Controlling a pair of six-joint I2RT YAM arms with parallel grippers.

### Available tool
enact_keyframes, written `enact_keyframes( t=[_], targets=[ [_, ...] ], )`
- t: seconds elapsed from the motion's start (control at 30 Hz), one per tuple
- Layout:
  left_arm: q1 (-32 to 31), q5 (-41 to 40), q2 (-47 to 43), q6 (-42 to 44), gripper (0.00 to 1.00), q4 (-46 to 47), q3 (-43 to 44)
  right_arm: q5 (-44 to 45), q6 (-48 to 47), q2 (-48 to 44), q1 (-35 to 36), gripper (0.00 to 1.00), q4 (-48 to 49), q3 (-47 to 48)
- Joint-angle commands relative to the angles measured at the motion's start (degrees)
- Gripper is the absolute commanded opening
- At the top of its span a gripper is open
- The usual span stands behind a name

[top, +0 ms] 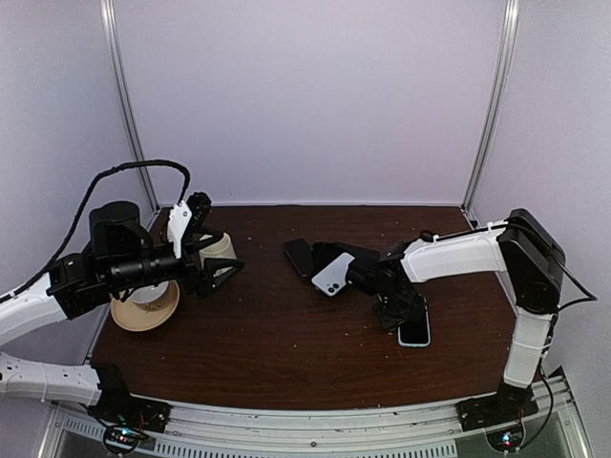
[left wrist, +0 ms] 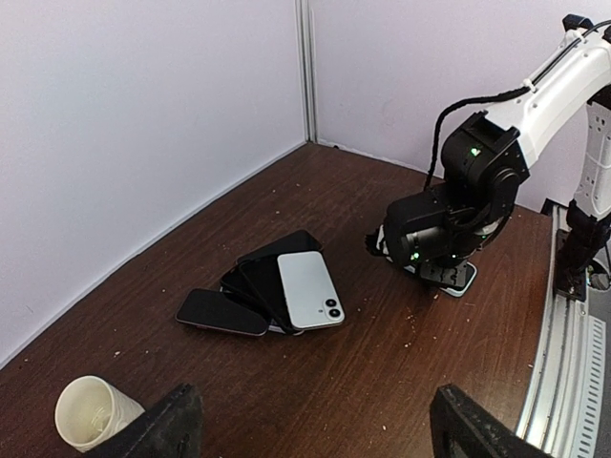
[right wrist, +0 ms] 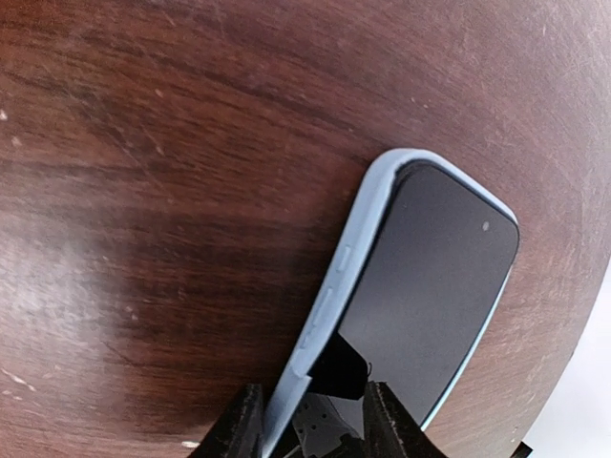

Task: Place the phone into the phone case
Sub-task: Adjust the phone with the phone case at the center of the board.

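The phone (right wrist: 434, 272) lies screen up in the light-blue phone case (right wrist: 372, 215) on the brown table, at the right in the top view. The same phone case (top: 415, 333) shows under my right gripper (top: 398, 312) there and again in the left wrist view as the phone case (left wrist: 456, 278). In the right wrist view my right gripper (right wrist: 307, 412) straddles the case's long side wall: one finger outside the wall, the other on the screen, jaws narrow with a gap. My left gripper (top: 220, 234) hovers wide open at the left, far from the phone, with nothing between its jaws (left wrist: 315, 425).
A pile of phones sits mid-table: a white phone (top: 332, 274) back up, and a black phone (left wrist: 221, 311) beside it. A paper cup (left wrist: 91, 412) and a tan bowl (top: 145, 307) stand at the left. White walls enclose the table.
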Motion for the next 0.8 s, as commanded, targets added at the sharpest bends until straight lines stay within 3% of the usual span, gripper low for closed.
enact_keyframes(
  t=[0.0,0.53,0.67,0.77],
  targets=[
    [0.32,-0.3,-0.5,0.76,0.86,1.69,0.75,1.78,-0.59,-0.96,-1.73,0.36,-3.27,-3.06],
    [0.34,-0.2,-0.49,1.01,0.86,1.52,0.71,1.38,-2.61,-3.43,-3.58,0.36,-4.51,-1.05],
    [0.27,-0.38,-0.41,1.16,0.86,1.48,0.8,0.39,-6.27,-7.02,-2.96,0.44,-4.54,3.31],
    [0.29,-0.27,-0.24,1.24,0.86,1.43,0.72,-6.92,-8.73,-12.9,-3.1,0.62,3.52,4.91]
  ],
)
